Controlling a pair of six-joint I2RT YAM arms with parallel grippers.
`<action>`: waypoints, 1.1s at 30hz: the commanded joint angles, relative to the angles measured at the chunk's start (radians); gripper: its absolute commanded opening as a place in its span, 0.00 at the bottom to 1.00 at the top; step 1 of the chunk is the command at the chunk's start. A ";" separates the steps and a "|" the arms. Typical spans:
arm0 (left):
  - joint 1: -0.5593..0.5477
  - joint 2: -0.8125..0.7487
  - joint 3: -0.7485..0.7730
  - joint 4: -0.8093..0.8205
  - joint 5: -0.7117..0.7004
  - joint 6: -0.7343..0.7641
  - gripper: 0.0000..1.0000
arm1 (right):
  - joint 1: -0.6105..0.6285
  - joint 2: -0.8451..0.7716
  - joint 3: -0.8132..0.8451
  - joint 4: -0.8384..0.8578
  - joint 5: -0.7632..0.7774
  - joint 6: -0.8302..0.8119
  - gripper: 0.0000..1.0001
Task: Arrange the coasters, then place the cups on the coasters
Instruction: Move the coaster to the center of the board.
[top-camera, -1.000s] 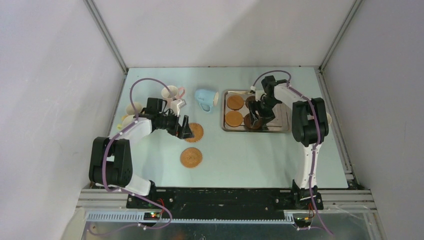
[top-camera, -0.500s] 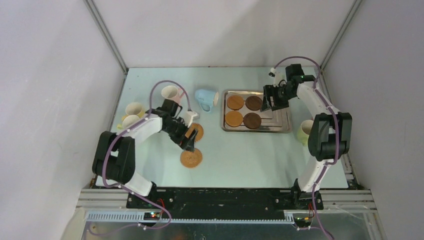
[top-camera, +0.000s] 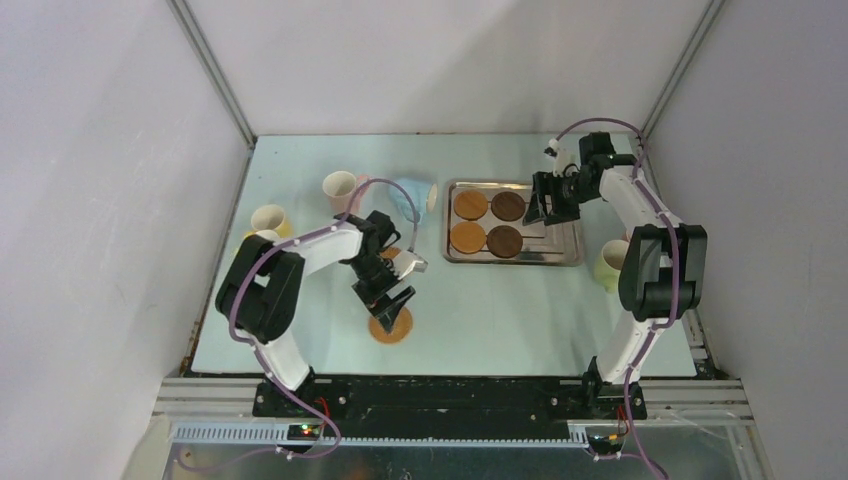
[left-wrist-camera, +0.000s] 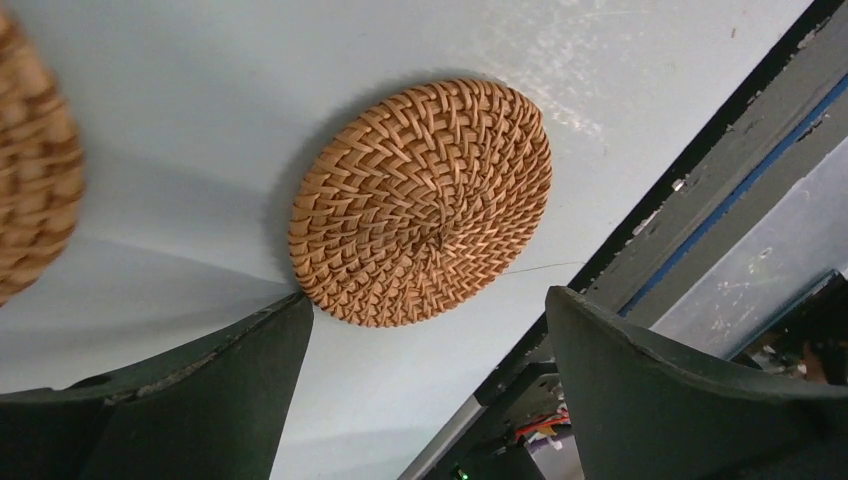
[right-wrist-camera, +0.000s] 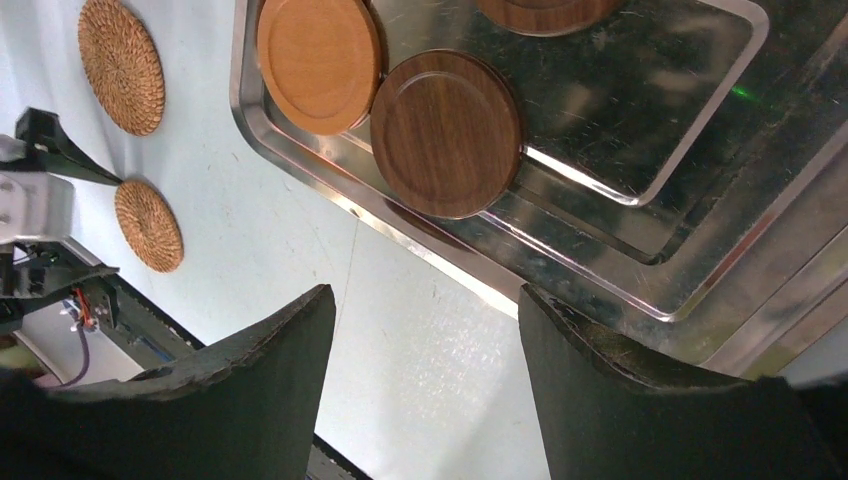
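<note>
Left jaws: wide apart and empty, one fingertip pushing against the edge of a woven coaster (left-wrist-camera: 420, 200) that lies flat near the front edge of the tabletop (top-camera: 480, 310), left of centre. A second woven coaster (left-wrist-camera: 30, 160) lies just behind it. From overhead, the left arm (top-camera: 320, 245) covers most of that one.

Right jaws: apart, holding nothing, above the right-hand part of the steel tray (top-camera: 562, 256). The tray sits right of centre, toward the far edge. Four smooth coasters lie flat in its left part, two by two: orange-tan far (top-camera: 468, 205) and near (top-camera: 466, 237) on the left, dark brown far (top-camera: 508, 206) and near (top-camera: 504, 241) on the right.

Cups, all on bare tabletop:
- Pink cup (top-camera: 340, 186): upright, far left.
- Light blue cup (top-camera: 405, 200): on its side, between the pink cup and the tray.
- Yellow cup (top-camera: 270, 218): upright by the left edge.
- Another cup (top-camera: 262, 238): just in front of the yellow one, probably also yellow.
- Green cup (top-camera: 610, 264): by the right edge, partly behind the right arm.
</note>
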 joint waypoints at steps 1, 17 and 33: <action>-0.091 0.111 -0.009 0.040 -0.022 0.010 0.98 | -0.021 -0.028 -0.004 0.019 -0.053 0.010 0.72; -0.224 0.161 0.264 -0.161 0.055 0.080 0.98 | -0.022 -0.024 -0.005 -0.032 -0.215 -0.061 0.73; -0.318 0.185 0.124 -0.436 0.087 0.335 0.98 | 0.008 -0.007 -0.004 -0.033 -0.182 -0.075 0.74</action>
